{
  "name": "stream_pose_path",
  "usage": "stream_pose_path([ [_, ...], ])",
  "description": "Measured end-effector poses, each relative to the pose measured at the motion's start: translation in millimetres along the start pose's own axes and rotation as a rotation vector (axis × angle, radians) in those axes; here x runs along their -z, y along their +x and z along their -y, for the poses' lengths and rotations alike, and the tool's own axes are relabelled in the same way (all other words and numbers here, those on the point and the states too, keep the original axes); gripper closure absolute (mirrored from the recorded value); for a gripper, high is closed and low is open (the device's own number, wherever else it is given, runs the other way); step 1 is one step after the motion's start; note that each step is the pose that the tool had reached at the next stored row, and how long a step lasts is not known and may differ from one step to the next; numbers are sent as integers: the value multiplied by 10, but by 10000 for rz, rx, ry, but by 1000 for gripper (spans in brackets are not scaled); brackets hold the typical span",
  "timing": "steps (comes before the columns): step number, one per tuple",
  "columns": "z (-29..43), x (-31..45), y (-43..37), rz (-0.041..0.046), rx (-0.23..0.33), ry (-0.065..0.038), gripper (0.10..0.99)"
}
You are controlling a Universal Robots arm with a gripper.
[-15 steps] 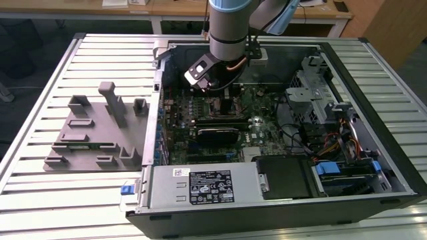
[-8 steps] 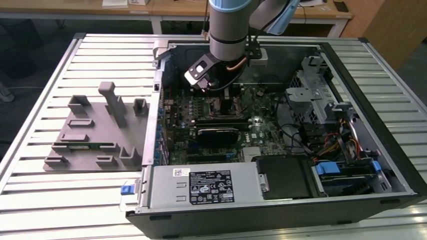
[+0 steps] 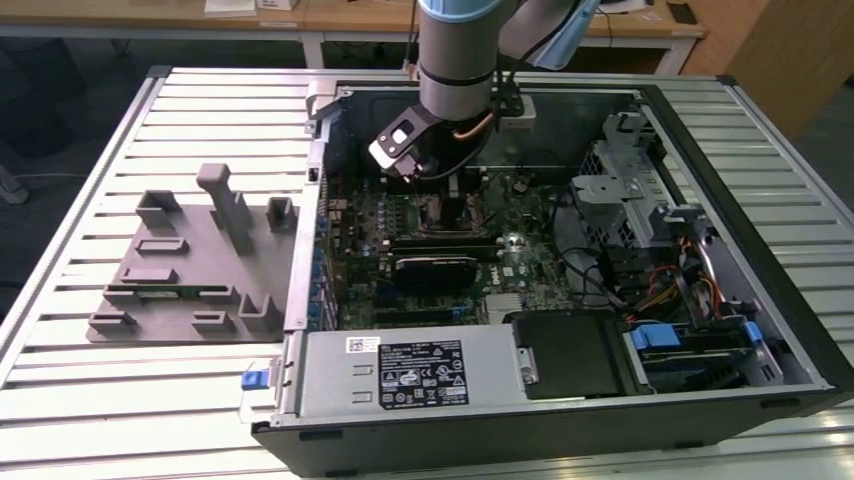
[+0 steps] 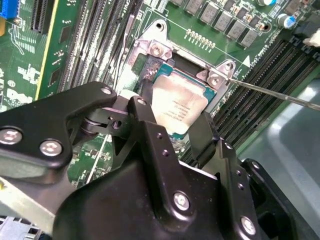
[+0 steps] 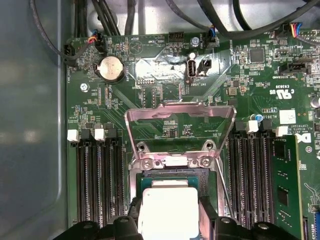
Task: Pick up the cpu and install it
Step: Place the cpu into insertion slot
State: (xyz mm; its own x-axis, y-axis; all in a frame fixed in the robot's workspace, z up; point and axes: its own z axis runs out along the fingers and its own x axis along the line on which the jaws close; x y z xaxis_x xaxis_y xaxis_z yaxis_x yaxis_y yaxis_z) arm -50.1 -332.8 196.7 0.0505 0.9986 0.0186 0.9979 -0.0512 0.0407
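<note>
Where the cpu [image 4: 180,102] is sitting: between the fingers [image 4: 142,117], right over the open socket [image 5: 172,161]; seated or just above, cannot tell.
Gripper [image 4: 175,125]: is clamping the cpu's two opposite edges, holding it.
Load plate [image 5: 150,112]: is standing hinged up beside the socket.
Arm [image 3: 461,50]: is hanging down into the computer case [image 3: 534,440].

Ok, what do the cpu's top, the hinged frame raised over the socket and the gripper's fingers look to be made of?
The cpu: its top looks like matte, silvery-grey metal, pale and evenly lit. The hinged frame: bare, shiny sheet metal, probably steel, judging by its bright reflections. The fingers of the gripper: matte black with screw holes, either coated metal or hard plastic; the look leaves that open.
</note>
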Motion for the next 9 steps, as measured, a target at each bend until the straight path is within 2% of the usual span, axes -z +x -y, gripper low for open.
stream_pose_path([
  [3,0,9,-1,67,2,-3,557],
  [5,0,10,-1,177,7,-9,557],
  [9,-1,0,-1,197,14,-10,557],
])
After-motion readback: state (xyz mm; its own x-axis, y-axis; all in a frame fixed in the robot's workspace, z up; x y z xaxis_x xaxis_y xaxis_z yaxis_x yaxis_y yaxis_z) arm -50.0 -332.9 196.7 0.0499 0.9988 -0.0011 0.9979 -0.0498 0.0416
